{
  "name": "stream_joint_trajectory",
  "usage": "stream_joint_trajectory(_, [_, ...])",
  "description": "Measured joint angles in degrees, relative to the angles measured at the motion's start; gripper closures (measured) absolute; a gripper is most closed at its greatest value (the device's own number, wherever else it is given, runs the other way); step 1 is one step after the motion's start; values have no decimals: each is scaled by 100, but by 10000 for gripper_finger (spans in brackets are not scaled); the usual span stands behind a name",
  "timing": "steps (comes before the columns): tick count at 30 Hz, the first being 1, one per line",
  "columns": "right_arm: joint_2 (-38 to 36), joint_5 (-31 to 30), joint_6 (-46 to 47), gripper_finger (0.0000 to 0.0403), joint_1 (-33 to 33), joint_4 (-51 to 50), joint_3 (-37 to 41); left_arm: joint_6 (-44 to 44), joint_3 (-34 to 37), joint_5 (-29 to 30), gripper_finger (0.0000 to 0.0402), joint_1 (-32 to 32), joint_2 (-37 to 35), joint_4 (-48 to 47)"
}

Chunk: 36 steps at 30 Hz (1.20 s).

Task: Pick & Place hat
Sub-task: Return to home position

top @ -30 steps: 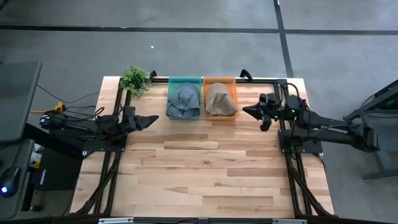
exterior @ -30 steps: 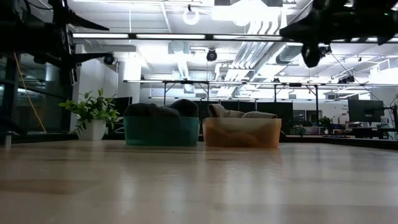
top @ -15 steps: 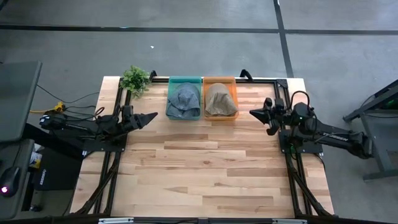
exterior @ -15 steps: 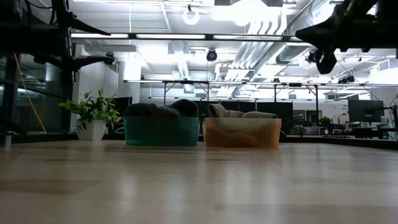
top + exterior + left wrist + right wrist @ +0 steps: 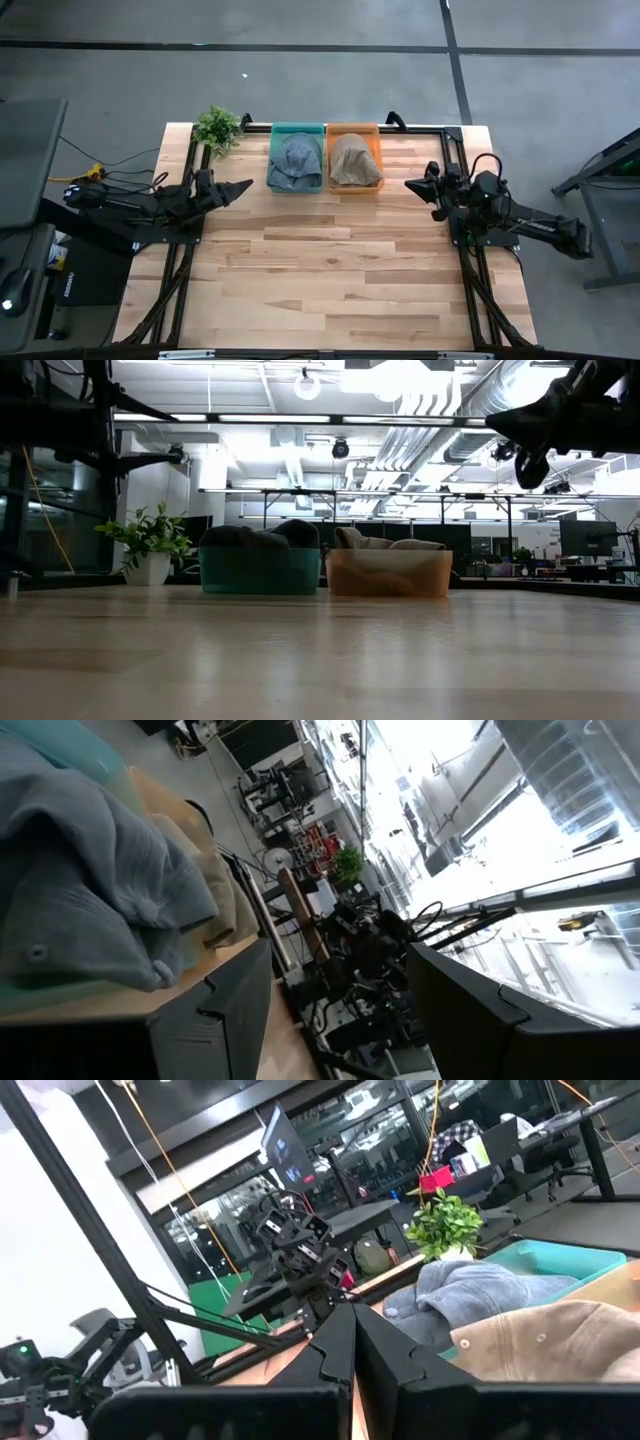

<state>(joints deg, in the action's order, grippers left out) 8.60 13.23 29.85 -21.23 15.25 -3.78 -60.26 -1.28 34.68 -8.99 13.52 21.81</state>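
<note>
the sorting looks finished: a blue cap (image 5: pixel 295 160) lies heaped in the green bin (image 5: pixel 297 127), and a brown cap (image 5: pixel 353 158) fills the orange bin (image 5: pixel 352 126) touching it on the right, both bins at the far edge of the tabletop (image 5: pixel 330 270). whether more than one blue cap is in that heap i cannot tell. no cap lies loose on the wood, so by my reading nothing is left to pick and only bringing the arms to rest remains. the left arm (image 5: pixel 140 205) reaches in from the left edge, its jaws spread and empty, pointing toward the bins. the right arm (image 5: pixel 540 225) is at the right edge, jaws pressed together and empty, well above the wood in the low view. the surface is pale wooden planks in a black frame, with a small potted plant (image 5: pixel 217 126) at the far left corner. grey concrete floor surrounds it; beyond is an open workshop with bright strip lights, ceiling pipes and benches
</note>
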Motion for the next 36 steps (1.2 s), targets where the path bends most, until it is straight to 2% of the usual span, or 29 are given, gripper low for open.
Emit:
stream_joint_trajectory(10, [-502,72,140,403,0,23,321,-168,2,-144,190,-2,2,-99])
stream_joint_trajectory(16, [-710,235,82,403,-7,-63,321,588,2,-448,190,-2,2,-145])
stream_joint_trajectory(22, [-758,409,-327,403,-7,-696,321,1468,2,-188,190,-2,0,-392])
stream_joint_trajectory(29, [-747,827,-1380,403,-6,-1104,321,1201,4,746,190,-2,2,-1251])
stream_joint_trajectory(36, [-745,631,-1506,402,-7,-1124,321,1101,4,510,190,-2,2,-1301])
